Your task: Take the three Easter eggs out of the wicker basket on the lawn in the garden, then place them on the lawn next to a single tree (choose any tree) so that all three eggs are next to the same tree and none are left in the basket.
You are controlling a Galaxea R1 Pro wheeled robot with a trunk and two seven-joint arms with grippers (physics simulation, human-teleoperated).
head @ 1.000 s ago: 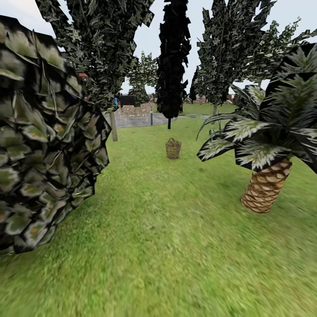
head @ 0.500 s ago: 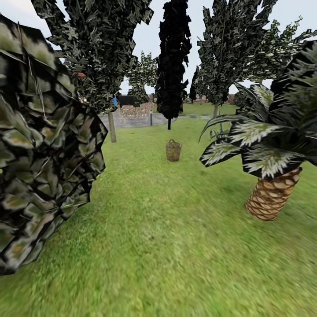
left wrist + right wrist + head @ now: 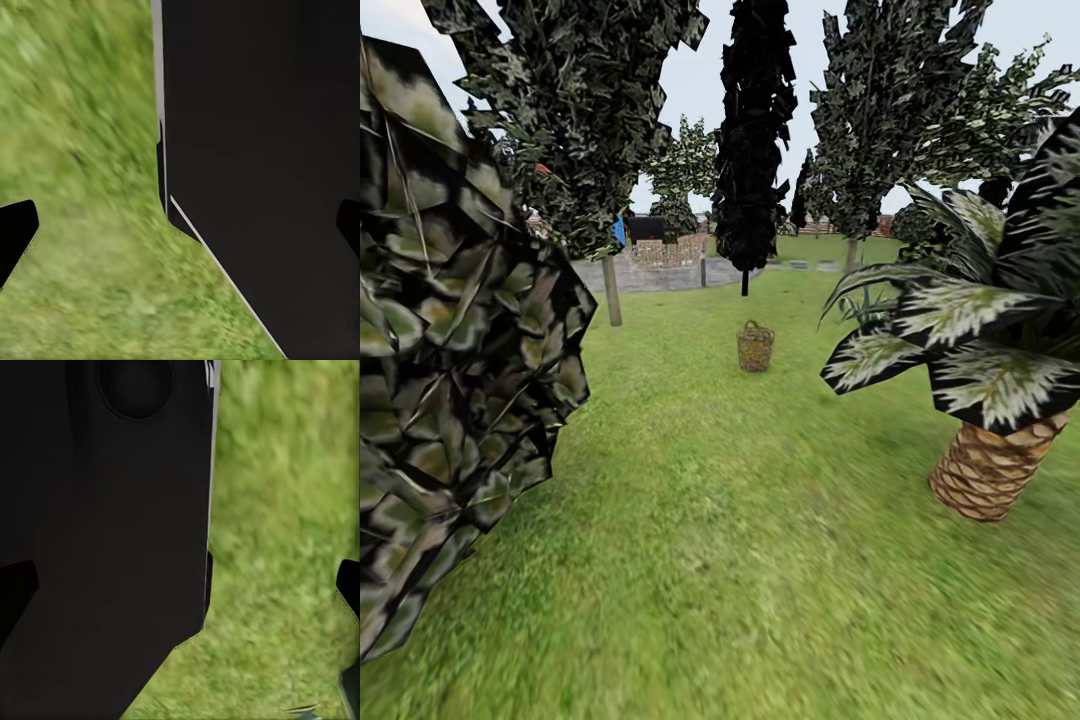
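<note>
The brown woven wicker basket (image 3: 755,347) stands mid-frame on green grass (image 3: 760,560), between a big leafy bush (image 3: 450,350) left and a scaly palm (image 3: 990,470) right. Both claws' fingers (image 3: 16,232) (image 3: 349,585) are apart.

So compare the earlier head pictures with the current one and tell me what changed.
The camera has rolled forward: the leafy shrub at the left and the palm at the right spread outward and loom larger. That is the view shifting, not the things. The wicker basket stays standing on the lawn, ahead and untouched.

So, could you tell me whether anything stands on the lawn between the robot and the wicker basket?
Nothing visible does. Open lawn runs straight ahead to the wicker basket. A leafy shrub flanks the path on the left and a short palm on the right.
</note>
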